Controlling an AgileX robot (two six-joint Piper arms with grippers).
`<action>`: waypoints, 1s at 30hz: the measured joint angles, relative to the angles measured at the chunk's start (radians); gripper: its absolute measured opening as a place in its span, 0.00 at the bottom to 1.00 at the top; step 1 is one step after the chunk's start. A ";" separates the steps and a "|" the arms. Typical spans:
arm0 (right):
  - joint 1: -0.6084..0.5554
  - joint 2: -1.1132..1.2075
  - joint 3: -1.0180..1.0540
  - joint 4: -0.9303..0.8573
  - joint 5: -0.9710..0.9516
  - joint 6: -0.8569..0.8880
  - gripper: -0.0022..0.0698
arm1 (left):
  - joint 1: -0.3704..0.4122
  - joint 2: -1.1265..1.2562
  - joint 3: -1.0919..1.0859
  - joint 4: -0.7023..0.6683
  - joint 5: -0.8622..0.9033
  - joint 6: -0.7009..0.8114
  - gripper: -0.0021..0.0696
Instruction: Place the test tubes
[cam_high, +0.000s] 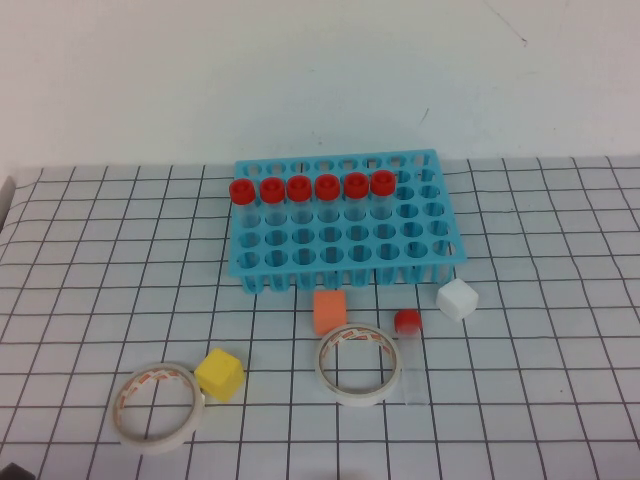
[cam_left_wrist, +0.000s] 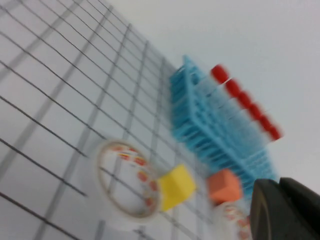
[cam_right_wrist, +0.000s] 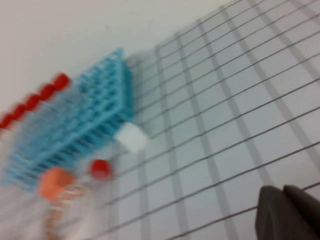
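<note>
The left pincer (cam_left_wrist: 280, 202) is up over the surface (cam_high: 100, 260) on the left side. It is clenched tight and has nothing in it. It shows in its own wrist view, and a bit of it at the front left corner of the high view.

Near the front on the left lies a tape ring (cam_high: 156, 403). A yellow block (cam_high: 219, 374) touches its right side.

In the middle, farther back, stands the blue rack (cam_high: 425, 232). Six red-topped test tubes (cam_high: 313, 187) stand in it in one row near the back.

Just in front of the rack sits an orange block (cam_high: 329, 311). In front of that lies a second tape ring (cam_high: 358, 365).

A loose test tube (cam_high: 410, 355) lies flat just right of that ring, its red top toward the rack. A white block (cam_high: 457, 299) sits a bit right of it, near the rack's front corner.

The right pincer (cam_right_wrist: 284, 206) is up over the surface on the right side, clenched tight and holding nothing.
</note>
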 joint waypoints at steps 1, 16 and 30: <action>0.000 0.000 0.002 0.055 0.000 0.000 0.03 | 0.000 0.000 0.000 -0.044 -0.006 -0.006 0.03; 0.000 0.000 0.005 0.486 -0.228 0.000 0.03 | 0.000 0.000 0.000 -0.162 -0.213 0.031 0.03; 0.000 0.000 0.005 0.488 -0.228 -0.179 0.03 | -0.002 0.627 -0.639 0.039 0.522 0.776 0.03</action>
